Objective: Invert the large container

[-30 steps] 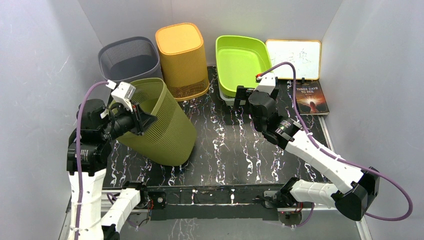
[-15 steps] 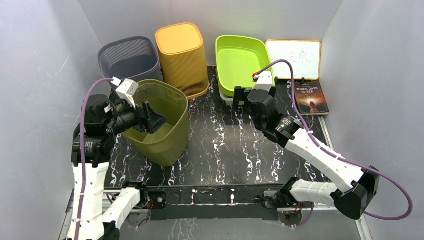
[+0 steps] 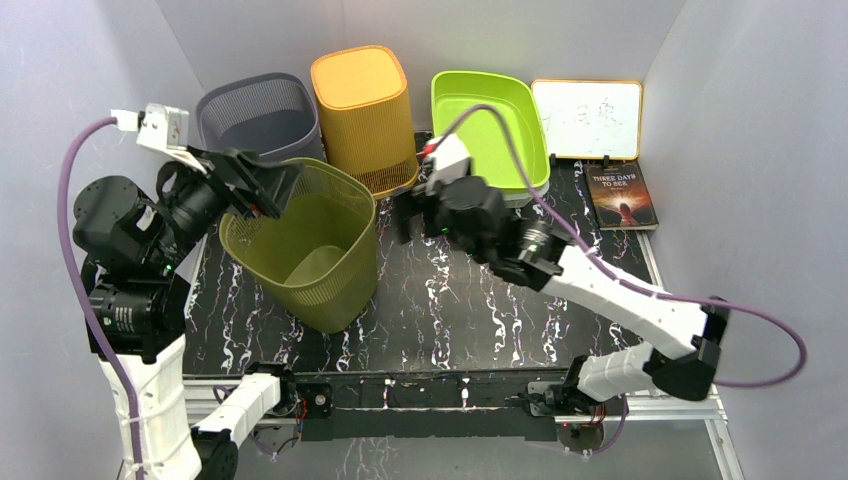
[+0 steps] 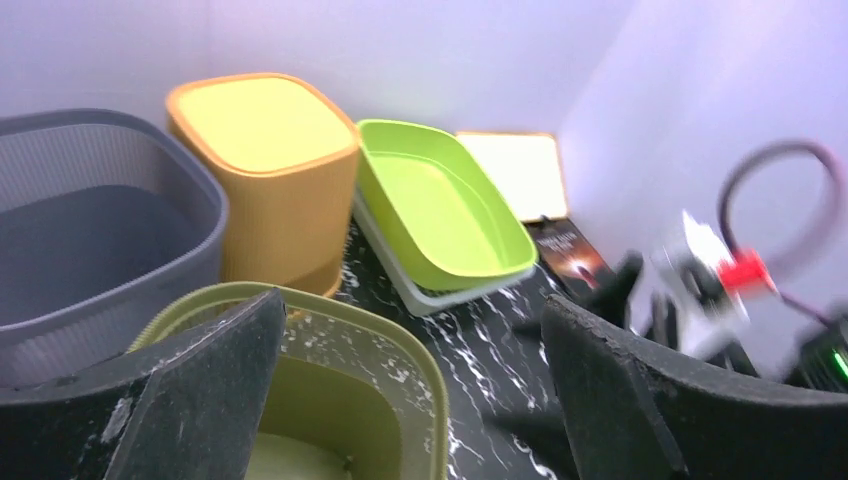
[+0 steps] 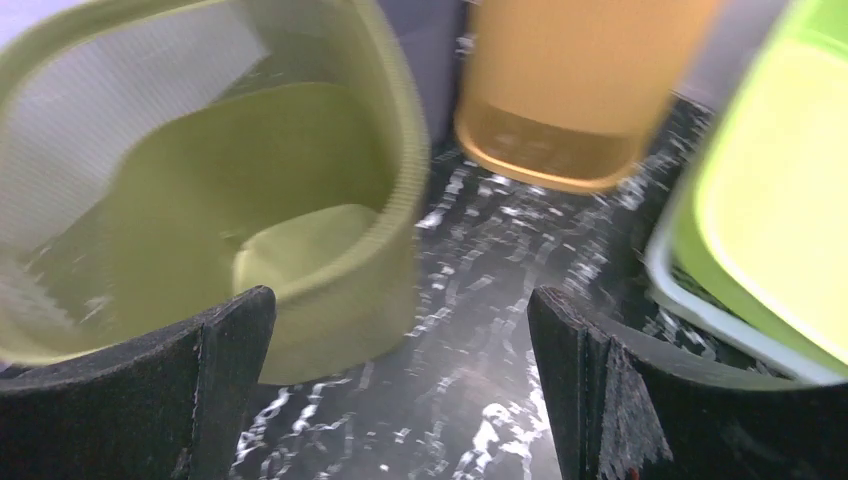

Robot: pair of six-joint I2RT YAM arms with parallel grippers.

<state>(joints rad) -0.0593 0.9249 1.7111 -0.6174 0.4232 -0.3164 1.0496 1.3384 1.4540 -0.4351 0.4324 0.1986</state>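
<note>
The large container, an olive-green mesh basket (image 3: 345,285), stands upright on the black marbled table, mouth up and empty. The left wrist view shows its rim (image 4: 432,372); the right wrist view shows its wall (image 5: 335,300). My left gripper (image 3: 258,185) hangs open above the basket's far-left rim and touches nothing. Between its wide jaws (image 4: 412,305) lie only the rim and the table. My right gripper (image 3: 402,215) is open just right of the basket, apart from it, with bare table between its jaws (image 5: 400,295).
A grey mesh basket (image 3: 258,115) and an orange basket (image 3: 365,115), bottom up, stand behind the olive one. A lime tub (image 3: 490,120), a whiteboard (image 3: 590,118) and a book (image 3: 622,195) are at the back right. White walls enclose the table.
My left gripper opened, let go of the olive basket and rose back to the left. The basket went from tilted to standing upright. My right arm swung left toward the basket.
</note>
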